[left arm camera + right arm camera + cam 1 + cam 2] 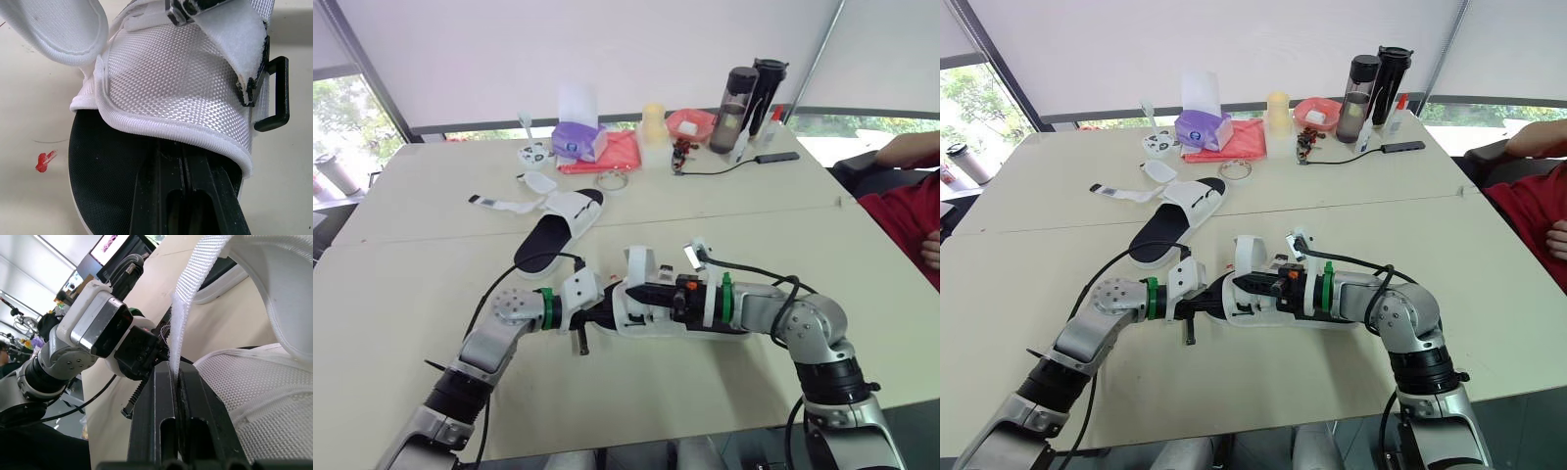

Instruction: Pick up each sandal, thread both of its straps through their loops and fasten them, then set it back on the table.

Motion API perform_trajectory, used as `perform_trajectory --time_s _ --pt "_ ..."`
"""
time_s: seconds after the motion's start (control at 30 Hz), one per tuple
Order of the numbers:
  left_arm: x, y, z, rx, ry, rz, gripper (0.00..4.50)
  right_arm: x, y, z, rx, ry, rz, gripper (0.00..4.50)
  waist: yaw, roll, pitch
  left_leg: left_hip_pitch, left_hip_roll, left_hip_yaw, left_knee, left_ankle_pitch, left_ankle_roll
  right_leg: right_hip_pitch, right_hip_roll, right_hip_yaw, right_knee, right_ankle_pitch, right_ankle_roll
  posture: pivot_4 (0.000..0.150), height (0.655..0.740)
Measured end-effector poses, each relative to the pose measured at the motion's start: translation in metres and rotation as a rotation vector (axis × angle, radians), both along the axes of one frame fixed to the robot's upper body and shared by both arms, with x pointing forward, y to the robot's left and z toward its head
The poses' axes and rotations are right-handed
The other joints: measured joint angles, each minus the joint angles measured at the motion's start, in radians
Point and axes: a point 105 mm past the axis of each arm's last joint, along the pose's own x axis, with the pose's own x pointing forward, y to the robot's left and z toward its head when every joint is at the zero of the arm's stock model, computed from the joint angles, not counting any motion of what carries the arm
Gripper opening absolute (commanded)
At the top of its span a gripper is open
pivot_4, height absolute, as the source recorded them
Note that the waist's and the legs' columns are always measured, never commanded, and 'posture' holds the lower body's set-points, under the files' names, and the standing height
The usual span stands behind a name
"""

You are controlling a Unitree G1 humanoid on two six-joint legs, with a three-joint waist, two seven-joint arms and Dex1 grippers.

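One sandal [651, 315] sits at the 6 o'clock side of the table [764, 230], between the two grippers; whether its sole touches the tabletop I cannot tell. The left gripper [184, 155] comes in from 9 o'clock, its fingers [156, 196] pressed together and tucked under the white mesh upper, over the black insole. The right gripper [174, 373] reaches in from 3 o'clock and pinches a white strap [188, 298] between its fingers [156, 406]. A black loop [276, 93] hangs at the upper's edge (no strap passes through it). The second sandal [558, 233] lies flat at 11 o'clock from the first, well apart, its straps [504, 204] spread open on the table. Bottles [749, 93] and a red cloth [607, 152] stand at 12 o'clock.
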Motion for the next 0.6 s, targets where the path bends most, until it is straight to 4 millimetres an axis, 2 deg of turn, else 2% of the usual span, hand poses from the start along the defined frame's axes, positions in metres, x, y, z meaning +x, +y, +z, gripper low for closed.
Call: perform_trajectory --time_s 0.6 --pt "0.0002 0.0004 -0.0008 -0.002 -0.005 -0.001 0.0 -0.0057 0.0034 0.001 0.038 0.059 0.0 0.08 0.0 0.001 0.0 0.0 0.0 0.0 0.0 0.0 0.0 0.0 0.0 0.0 0.0 0.0 0.0 0.15 0.74"
